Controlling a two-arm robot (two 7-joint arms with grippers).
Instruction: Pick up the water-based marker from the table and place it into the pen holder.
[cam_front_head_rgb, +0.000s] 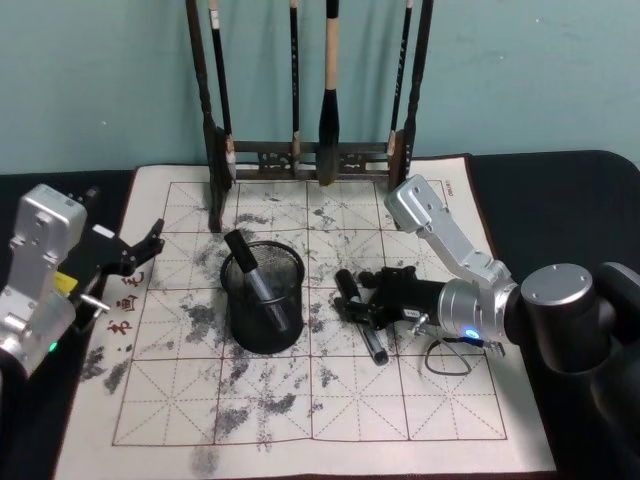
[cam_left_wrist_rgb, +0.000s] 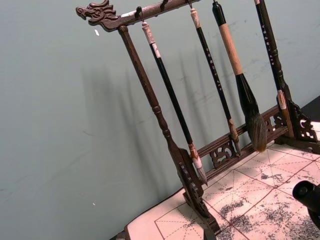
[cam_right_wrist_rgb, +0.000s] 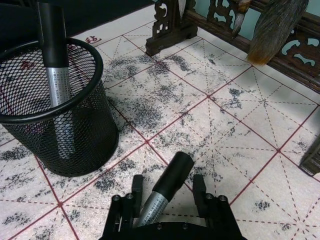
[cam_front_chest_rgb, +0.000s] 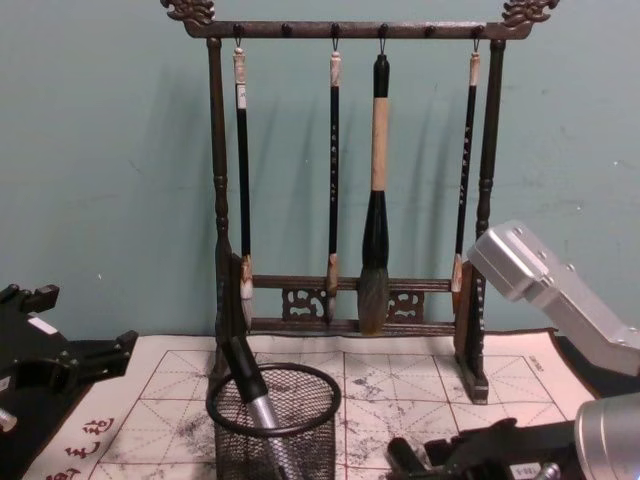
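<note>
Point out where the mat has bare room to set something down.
Free: the mat's front rows, between the robot and the pen holder. Crowded: mid-mat, where the right gripper straddles the marker beside the holder. Left gripper hovers at the left edge.

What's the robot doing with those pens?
The robot's right gripper is down on the mat, its open fingers on either side of a marker lying next to the pen holder. It hasn't lifted it yet. Another marker already leans inside the holder. The left gripper hangs open at the mat's left edge.
</note>
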